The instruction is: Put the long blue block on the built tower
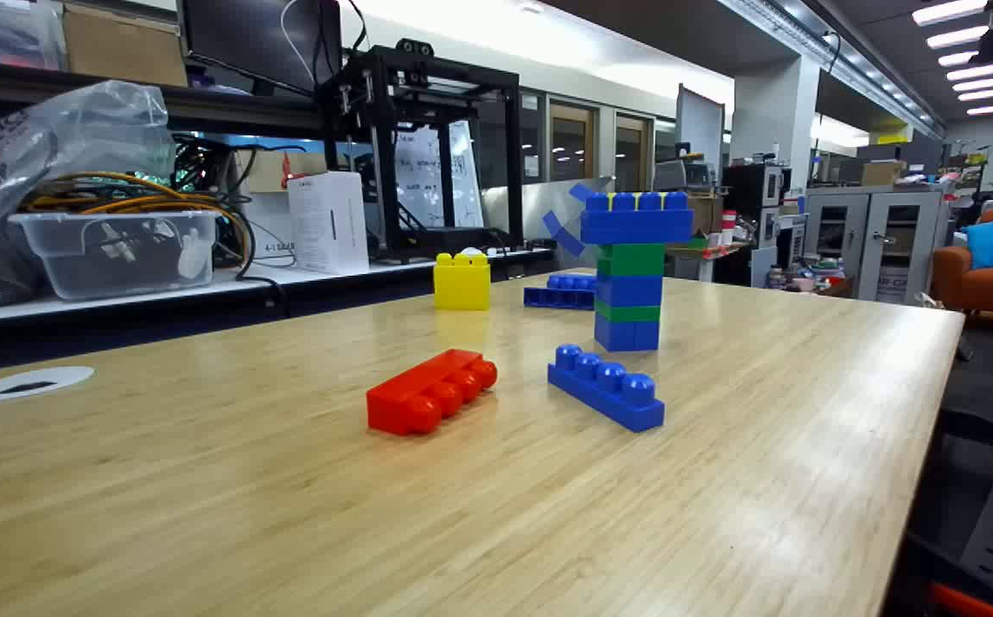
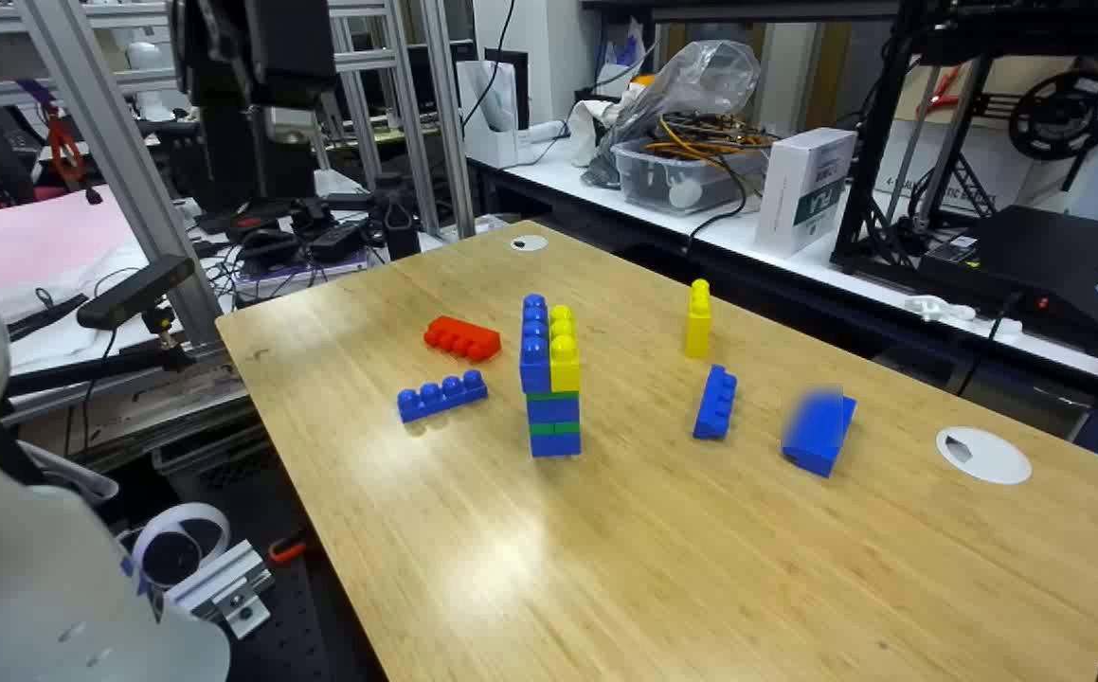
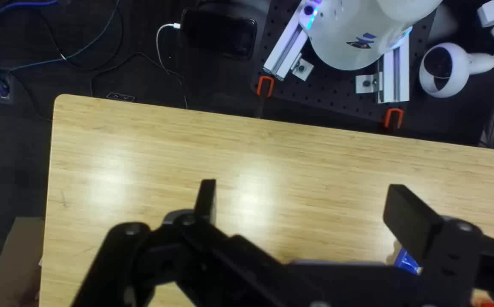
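Observation:
The long blue block lies studs up on the table, in front of the tower in an exterior view [image 1: 603, 394] and left of it in an exterior view [image 2: 442, 400]. Blue and green bricks make up the upright built tower [image 1: 629, 291], topped by a long blue piece with a yellow one beside it [image 2: 565, 369]. Wide open, my gripper [image 3: 302, 184] has only bare tabletop showing between its fingers. It hangs high and dark at upper left in an exterior view [image 2: 247, 180], apart from block and tower. A blue corner [image 3: 407, 262] peeks out beneath one finger; the rest is hidden.
The red brick [image 2: 463, 338] lies close to the long blue block. Beyond the tower stand a yellow brick [image 2: 698, 324] and two more blue bricks, one on its side [image 2: 716, 403], one partly blurred [image 2: 819, 436]. The robot's base [image 3: 349, 38] sits past the table edge.

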`<state>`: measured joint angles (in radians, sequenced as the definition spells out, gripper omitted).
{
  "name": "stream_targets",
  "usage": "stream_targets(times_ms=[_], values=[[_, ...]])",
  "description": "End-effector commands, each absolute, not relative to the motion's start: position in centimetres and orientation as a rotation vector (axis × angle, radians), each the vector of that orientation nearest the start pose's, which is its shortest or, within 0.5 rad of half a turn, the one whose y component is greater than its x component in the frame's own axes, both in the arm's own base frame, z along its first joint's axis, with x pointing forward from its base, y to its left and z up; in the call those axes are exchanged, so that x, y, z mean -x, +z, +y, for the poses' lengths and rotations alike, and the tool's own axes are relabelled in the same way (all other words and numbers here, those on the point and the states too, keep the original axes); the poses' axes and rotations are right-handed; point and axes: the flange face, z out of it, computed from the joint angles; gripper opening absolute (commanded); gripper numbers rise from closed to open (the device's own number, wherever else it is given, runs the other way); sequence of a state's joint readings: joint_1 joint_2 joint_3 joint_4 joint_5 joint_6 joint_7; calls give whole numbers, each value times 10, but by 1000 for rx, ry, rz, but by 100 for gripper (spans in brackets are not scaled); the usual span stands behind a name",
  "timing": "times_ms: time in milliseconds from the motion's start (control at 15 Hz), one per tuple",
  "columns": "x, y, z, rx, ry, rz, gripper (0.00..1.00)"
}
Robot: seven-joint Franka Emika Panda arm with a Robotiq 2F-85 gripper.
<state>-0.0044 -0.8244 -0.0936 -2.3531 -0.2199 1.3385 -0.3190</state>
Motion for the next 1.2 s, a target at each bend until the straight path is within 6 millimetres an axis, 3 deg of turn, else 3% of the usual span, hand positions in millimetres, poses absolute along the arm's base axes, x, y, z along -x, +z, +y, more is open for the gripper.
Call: stream_targets(times_ms=[0, 133, 400, 733, 1133], values=[[-267, 585, -63, 3211, 354, -367, 100], [-267, 585, -63, 3211, 354, -367, 100], [-280, 567, -51, 3143, 364, -352, 100], [-300, 505, -4, 3092, 398, -321, 100], [-319, 437, 51, 3155, 448, -326, 100]])
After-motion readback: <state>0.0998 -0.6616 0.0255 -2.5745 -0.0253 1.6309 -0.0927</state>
